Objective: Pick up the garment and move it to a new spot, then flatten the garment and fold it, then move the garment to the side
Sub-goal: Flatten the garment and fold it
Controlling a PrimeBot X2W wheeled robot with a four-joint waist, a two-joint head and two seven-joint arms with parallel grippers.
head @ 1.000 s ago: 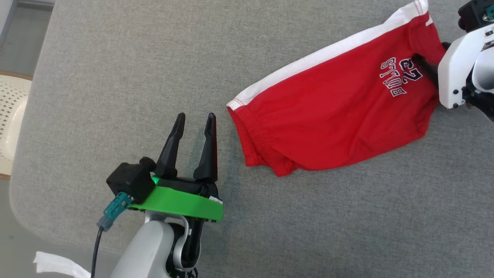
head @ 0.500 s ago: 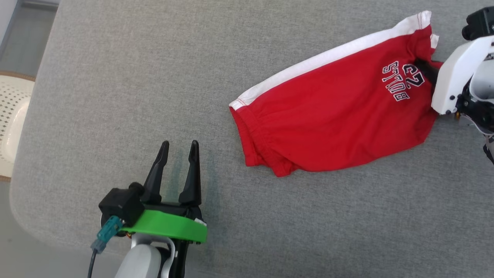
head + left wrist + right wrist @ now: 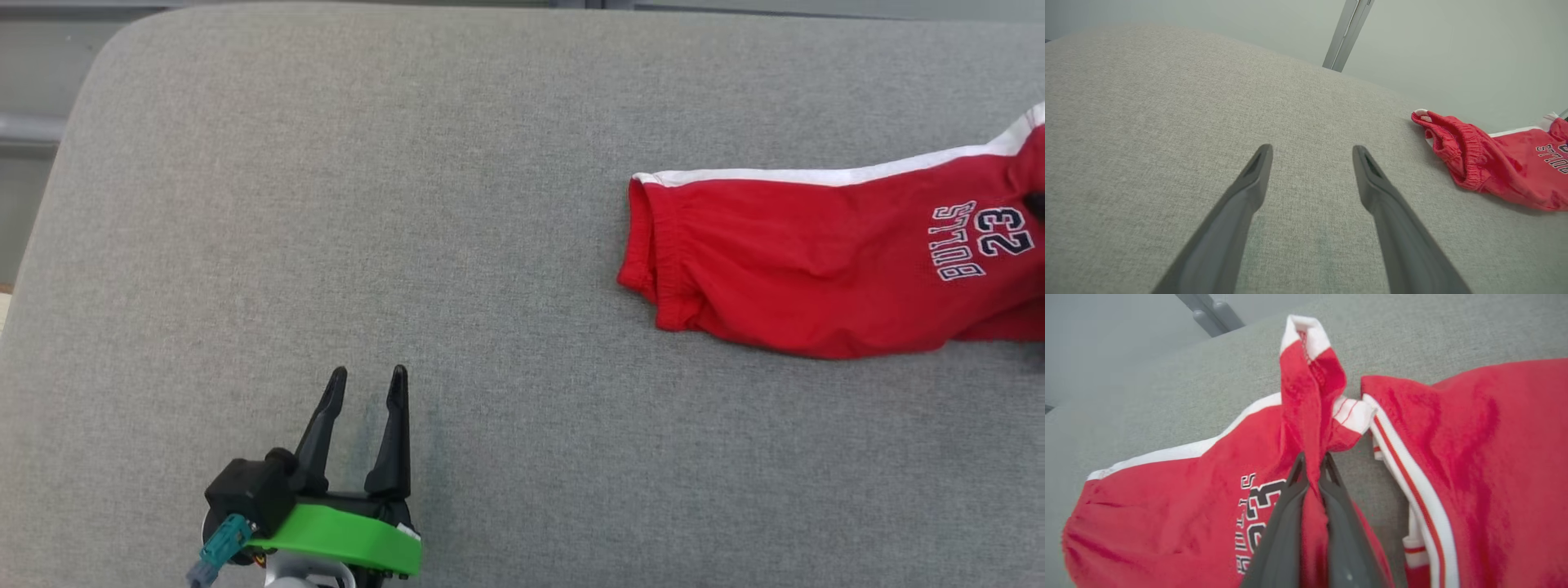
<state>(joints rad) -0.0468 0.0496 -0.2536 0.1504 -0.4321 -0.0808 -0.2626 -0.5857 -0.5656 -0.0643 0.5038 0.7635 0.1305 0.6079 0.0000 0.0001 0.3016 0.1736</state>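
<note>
Red fabric: your head view shows one garment [image 3: 816,253] on the right part of the grey cushion [image 3: 326,204], and one left gripper [image 3: 368,371] over its near left part. In the left wrist view, its two fingers are spread and empty. In the right wrist view, your right gripper [image 3: 1313,458] is pinched onto a raised fold of the garment.

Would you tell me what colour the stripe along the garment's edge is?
The stripe is white, on a red garment; the head view shows it best.

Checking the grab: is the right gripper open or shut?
Shut: the right gripper pinches a raised fold of the red shorts between its closed jaws.
</note>
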